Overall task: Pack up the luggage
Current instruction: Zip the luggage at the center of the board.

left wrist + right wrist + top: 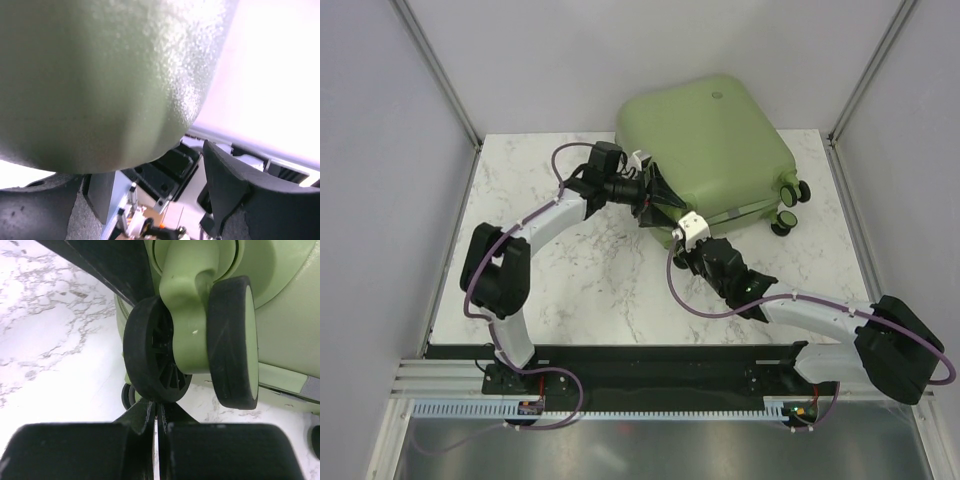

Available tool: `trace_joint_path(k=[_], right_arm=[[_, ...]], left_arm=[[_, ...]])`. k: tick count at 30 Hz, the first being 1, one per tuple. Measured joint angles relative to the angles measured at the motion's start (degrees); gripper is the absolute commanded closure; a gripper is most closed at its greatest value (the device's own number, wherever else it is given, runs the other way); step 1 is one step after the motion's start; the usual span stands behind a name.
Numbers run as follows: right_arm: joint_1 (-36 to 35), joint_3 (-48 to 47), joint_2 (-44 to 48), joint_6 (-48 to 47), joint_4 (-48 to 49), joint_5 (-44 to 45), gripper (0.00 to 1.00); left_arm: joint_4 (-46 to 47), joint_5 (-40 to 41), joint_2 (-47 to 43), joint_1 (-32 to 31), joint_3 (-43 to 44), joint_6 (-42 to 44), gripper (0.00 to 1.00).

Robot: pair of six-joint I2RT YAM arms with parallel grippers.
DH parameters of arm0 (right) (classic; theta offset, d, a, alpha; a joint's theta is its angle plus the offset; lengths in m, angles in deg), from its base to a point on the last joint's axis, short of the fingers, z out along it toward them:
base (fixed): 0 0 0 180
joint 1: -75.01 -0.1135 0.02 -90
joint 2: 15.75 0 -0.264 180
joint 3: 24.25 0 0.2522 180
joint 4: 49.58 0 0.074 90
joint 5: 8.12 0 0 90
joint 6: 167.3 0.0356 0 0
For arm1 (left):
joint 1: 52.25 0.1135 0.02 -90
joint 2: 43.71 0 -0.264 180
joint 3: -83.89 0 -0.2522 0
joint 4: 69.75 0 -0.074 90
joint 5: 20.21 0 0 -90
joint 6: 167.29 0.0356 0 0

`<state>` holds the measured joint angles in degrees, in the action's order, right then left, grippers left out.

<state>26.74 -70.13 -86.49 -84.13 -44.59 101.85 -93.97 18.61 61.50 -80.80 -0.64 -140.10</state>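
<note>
The luggage [710,140] is seen at the upper right of the top view, the left claw [658,196] is spread wide against its side, and the right claw [157,437] is squeezed together below a wheel [152,365].

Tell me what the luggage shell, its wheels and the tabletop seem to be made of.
Luggage shell: likely hard moulded plastic, matte, with a fine pebbled grain.
Wheels: black, dull and scuffed, probably rubber or rubbery plastic.
Tabletop: white with grey veins, a marble look; real stone or laminate, unclear.
</note>
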Motion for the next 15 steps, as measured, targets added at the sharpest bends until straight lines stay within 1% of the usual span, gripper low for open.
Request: trace_joint_path(k=[4, 8, 12, 15], right_arm=[[-1.1, 0.0, -0.4, 1.0, 0.1, -1.7, 1.00], [-2.0, -0.2, -0.8, 1.7, 0.7, -4.1, 1.00], [-2.5, -0.4, -1.2, 2.1, 0.9, -5.2, 1.00], [-2.6, -0.6, -1.4, 2.1, 0.8, -5.3, 1.00]], left_arm=[[3.9, -4.3, -2.1, 3.1, -5.4, 2.1, 0.28], [4.5, -5.3, -4.9, 7.9, -10.0, 6.6, 0.27], [3.5, -5.4, -6.9, 12.2, -10.6, 13.2, 0.27], [3.4, -5.3, -8.0, 12.9, -10.6, 17.7, 0.30]])
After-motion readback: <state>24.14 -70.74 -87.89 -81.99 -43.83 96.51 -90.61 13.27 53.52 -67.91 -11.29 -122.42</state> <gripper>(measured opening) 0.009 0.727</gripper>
